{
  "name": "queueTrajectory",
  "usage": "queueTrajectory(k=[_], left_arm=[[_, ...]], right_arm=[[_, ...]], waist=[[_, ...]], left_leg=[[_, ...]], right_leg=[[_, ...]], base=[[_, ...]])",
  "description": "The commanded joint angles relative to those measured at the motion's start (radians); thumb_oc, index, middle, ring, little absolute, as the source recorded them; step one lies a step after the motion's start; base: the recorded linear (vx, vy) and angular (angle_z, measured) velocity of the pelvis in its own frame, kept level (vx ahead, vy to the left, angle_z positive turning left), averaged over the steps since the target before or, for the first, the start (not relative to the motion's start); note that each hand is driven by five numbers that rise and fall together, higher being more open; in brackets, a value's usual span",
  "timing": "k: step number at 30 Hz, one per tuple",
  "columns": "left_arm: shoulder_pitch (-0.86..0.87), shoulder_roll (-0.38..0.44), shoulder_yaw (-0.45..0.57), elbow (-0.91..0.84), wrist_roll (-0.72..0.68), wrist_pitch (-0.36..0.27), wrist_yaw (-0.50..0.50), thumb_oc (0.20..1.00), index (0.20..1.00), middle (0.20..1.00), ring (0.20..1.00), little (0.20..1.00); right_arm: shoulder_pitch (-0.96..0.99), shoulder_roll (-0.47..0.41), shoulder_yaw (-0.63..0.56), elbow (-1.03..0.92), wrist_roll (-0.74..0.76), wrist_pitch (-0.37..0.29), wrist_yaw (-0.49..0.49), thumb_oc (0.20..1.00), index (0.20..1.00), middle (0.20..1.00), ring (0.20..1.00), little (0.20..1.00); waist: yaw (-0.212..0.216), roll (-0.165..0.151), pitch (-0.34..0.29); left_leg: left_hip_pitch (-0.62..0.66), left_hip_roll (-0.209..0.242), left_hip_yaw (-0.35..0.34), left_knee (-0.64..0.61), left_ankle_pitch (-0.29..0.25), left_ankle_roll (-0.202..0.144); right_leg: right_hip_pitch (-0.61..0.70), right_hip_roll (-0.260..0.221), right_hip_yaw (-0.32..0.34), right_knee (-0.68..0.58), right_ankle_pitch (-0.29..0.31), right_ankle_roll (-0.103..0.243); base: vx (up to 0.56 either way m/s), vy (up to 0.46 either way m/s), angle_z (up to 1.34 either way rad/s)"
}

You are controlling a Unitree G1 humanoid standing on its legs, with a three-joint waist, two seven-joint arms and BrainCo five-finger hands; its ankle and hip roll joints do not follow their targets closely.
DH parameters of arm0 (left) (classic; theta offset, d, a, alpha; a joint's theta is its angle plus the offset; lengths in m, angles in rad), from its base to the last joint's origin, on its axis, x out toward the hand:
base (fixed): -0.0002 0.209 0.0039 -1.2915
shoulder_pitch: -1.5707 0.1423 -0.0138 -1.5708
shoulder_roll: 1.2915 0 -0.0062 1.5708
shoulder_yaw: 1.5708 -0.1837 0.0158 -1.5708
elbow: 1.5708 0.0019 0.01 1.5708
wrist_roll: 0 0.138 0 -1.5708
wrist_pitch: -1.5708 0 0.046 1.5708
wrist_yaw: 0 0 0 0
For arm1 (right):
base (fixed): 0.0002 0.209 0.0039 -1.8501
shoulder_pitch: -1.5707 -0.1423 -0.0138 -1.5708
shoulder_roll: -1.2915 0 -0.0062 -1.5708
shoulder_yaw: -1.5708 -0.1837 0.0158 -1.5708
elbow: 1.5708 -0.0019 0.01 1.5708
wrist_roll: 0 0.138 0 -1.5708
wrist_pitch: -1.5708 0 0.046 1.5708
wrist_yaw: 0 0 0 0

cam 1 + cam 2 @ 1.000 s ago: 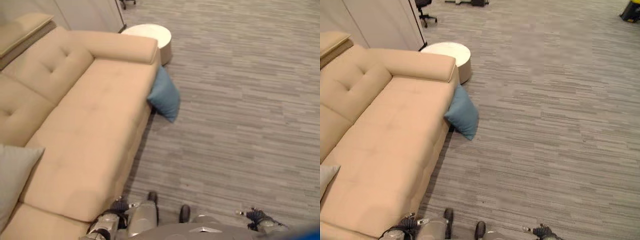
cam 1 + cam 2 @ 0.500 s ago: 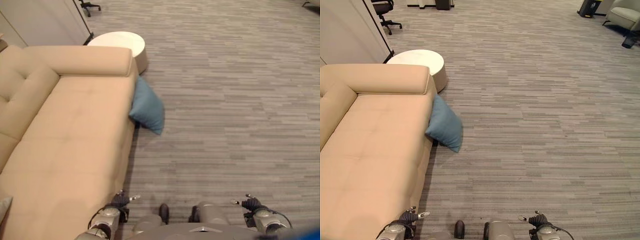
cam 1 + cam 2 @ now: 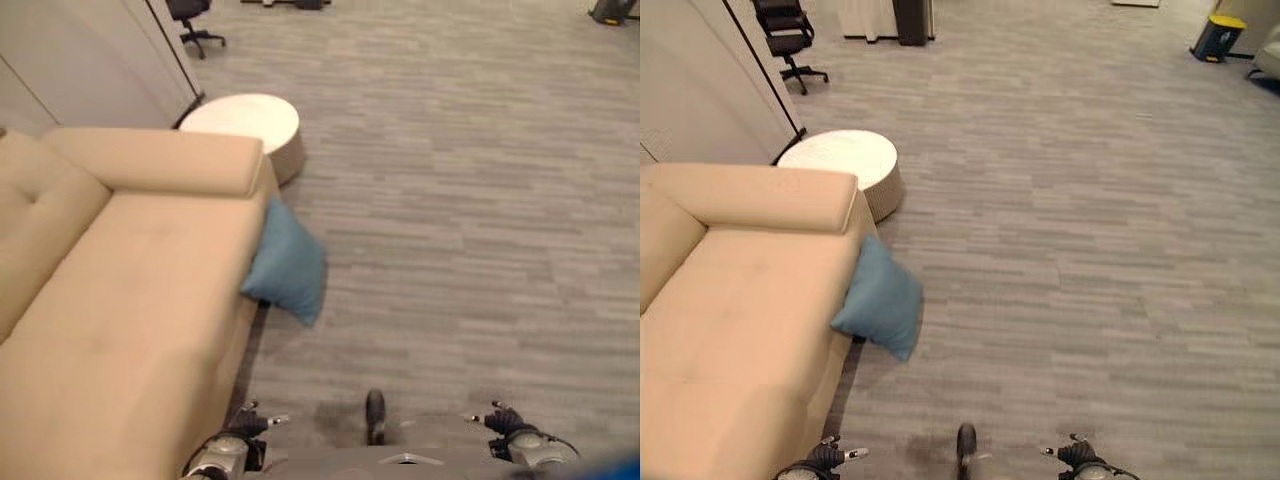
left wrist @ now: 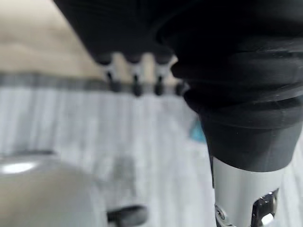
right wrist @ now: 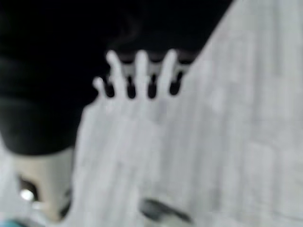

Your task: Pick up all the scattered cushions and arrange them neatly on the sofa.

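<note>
Inspector: Where is the cushion?

Assessor: The blue cushion [image 3: 878,309] leans on the floor against the right end of the beige sofa [image 3: 730,330], off the seat, probably dropped there.

Inspector: Hands?

Assessor: Left hand [image 3: 243,421] and right hand [image 3: 505,417] hang low, near, fingers straight, holding nothing.

Inspector: Obstructions?

Assessor: A round white table [image 3: 843,164] stands farther off, an office chair [image 3: 786,28] beyond. The carpet [image 3: 1090,270] between looks passable.
</note>
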Motion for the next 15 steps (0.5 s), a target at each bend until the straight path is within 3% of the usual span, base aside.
queueTrajectory(k=[1,2,3,4,5,6,7,8,10,12,13,14,15], left_arm=[[-0.038,0.043,-0.007,-0.027,-0.011,-0.013,0.002,1.000,1.000,1.000,1.000,1.000],[-0.037,0.044,-0.013,-0.030,-0.005,-0.014,0.005,1.000,1.000,1.000,1.000,1.000],[-0.036,0.043,-0.013,-0.030,-0.005,-0.014,0.005,1.000,1.000,1.000,1.000,1.000],[-0.028,0.042,-0.010,-0.032,-0.006,-0.012,0.008,1.000,1.000,1.000,1.000,1.000],[-0.022,0.042,-0.005,-0.028,-0.004,-0.011,0.009,1.000,1.000,1.000,1.000,1.000],[-0.022,0.042,-0.005,-0.028,-0.004,-0.011,0.009,1.000,1.000,1.000,1.000,1.000],[-0.018,0.041,-0.001,-0.020,-0.004,-0.010,0.012,1.000,1.000,1.000,1.000,1.000],[-0.014,0.047,0.012,-0.005,-0.004,-0.005,0.012,1.000,1.000,1.000,1.000,1.000],[-0.011,0.051,0.020,0.001,0.001,-0.004,0.009,1.000,1.000,1.000,1.000,1.000],[0.008,0.056,0.043,0.004,-0.015,-0.005,0.013,1.000,1.000,1.000,1.000,1.000],[0.008,0.056,0.043,0.004,-0.015,-0.005,0.012,1.000,1.000,1.000,1.000,1.000],[0.010,0.062,0.050,0.001,-0.022,-0.003,0.013,1.000,1.000,1.000,1.000,1.000],[0.004,0.074,0.052,-0.018,-0.038,-0.006,0.018,1.000,1.000,1.000,1.000,1.000]], right_arm=[[-0.038,-0.021,0.017,0.026,0.022,0.003,-0.017,1.000,1.000,1.000,1.000,1.000],[-0.034,-0.024,0.006,0.025,0.037,0.001,-0.016,1.000,1.000,1.000,1.000,1.000],[-0.033,-0.024,0.006,0.025,0.037,0.001,-0.016,1.000,1.000,1.000,1.000,1.000],[-0.023,-0.022,0.004,0.026,0.034,0.000,-0.018,1.000,1.000,1.000,1.000,1.000],[-0.019,-0.020,0.005,0.028,0.032,-0.001,-0.018,1.000,1.000,1.000,1.000,1.000],[-0.019,-0.021,0.005,0.028,0.032,-0.001,-0.018,1.000,1.000,1.000,1.000,1.000],[-0.016,-0.020,0.003,0.035,0.030,-0.001,-0.019,1.000,1.000,1.000,1.000,1.000],[-0.019,-0.014,-0.004,0.038,0.025,0.003,-0.012,1.000,1.000,1.000,1.000,1.000],[-0.012,-0.009,-0.004,0.040,0.019,0.005,-0.010,1.000,1.000,1.000,1.000,1.000],[-0.030,0.005,0.013,0.030,-0.001,-0.001,-0.005,1.000,1.000,1.000,1.000,1.000],[-0.031,0.005,0.013,0.030,-0.001,-0.001,-0.005,1.000,1.000,1.000,1.000,1.000],[-0.036,0.009,0.016,0.022,-0.004,-0.004,-0.005,1.000,1.000,1.000,1.000,1.000],[-0.052,0.011,0.019,0.007,-0.004,-0.008,-0.006,1.000,1.000,1.000,1.000,1.000]], waist=[[-0.004,-0.030,0.088],[0.006,-0.028,0.076],[0.007,-0.028,0.080],[0.017,-0.016,0.073],[0.024,-0.002,0.067],[0.024,-0.004,0.070],[0.031,0.003,0.066],[0.024,0.005,0.052],[0.023,0.002,0.046],[0.046,-0.013,0.038],[0.046,-0.012,0.035],[0.050,-0.015,0.044],[0.052,-0.006,0.064]], left_leg=[[0.027,-0.026,0.070,-0.299,0.051,0.064],[-0.023,-0.039,0.098,-0.448,0.030,0.078],[-0.014,-0.040,0.100,-0.451,0.028,0.079],[-0.023,-0.037,0.119,-0.610,0.036,0.083],[-0.027,-0.034,0.122,-0.703,0.077,0.079],[-0.017,-0.037,0.123,-0.712,0.080,0.079],[-0.032,-0.030,0.136,-0.763,0.117,0.072],[-0.007,-0.017,0.172,-0.765,0.106,0.075],[0.007,-0.021,0.170,-0.770,0.102,0.080],[0.056,-0.050,0.146,-0.757,0.043,0.118],[0.053,-0.049,0.146,-0.757,0.045,0.118],[0.073,-0.053,0.145,-0.753,0.027,0.132],[0.103,-0.051,0.136,-0.736,-0.003,0.157]], right_leg=[[0.087,-0.032,0.045,-0.004,-0.022,0.170],[0.124,-0.025,0.049,-0.029,-0.040,0.178],[0.132,-0.026,0.050,-0.031,-0.042,0.179],[0.160,-0.011,0.049,-0.037,-0.065,0.187],[0.186,0.004,0.052,-0.045,-0.080,0.190],[0.192,0.001,0.052,-0.046,-0.082,0.190],[0.226,0.008,0.054,-0.055,-0.097,0.193],[0.241,0.007,0.049,-0.032,-0.126,0.197],[0.243,0.000,0.042,-0.014,-0.131,0.203],[0.209,-0.033,0.047,0.141,-0.102,0.241],[0.206,-0.032,0.048,0.140,-0.100,0.241],[0.170,-0.049,0.053,0.232,-0.055,0.258],[0.091,-0.081,0.037,0.399,0.039,0.274]], base=[[0.39,-0.056,-0.41],[0.29,-0.024,-0.25],[0.54,-0.016,0.02],[0.42,0.032,0.15],[0.41,0.029,0.09],[0.32,0.039,0.03],[0.42,0.083,0.09],[0.42,0.084,0.08],[0.34,0.104,-0.10],[0.36,0.168,-0.15],[0.14,0.100,-0.22],[0.17,0.159,-0.23],[0.17,0.160,-0.11]])
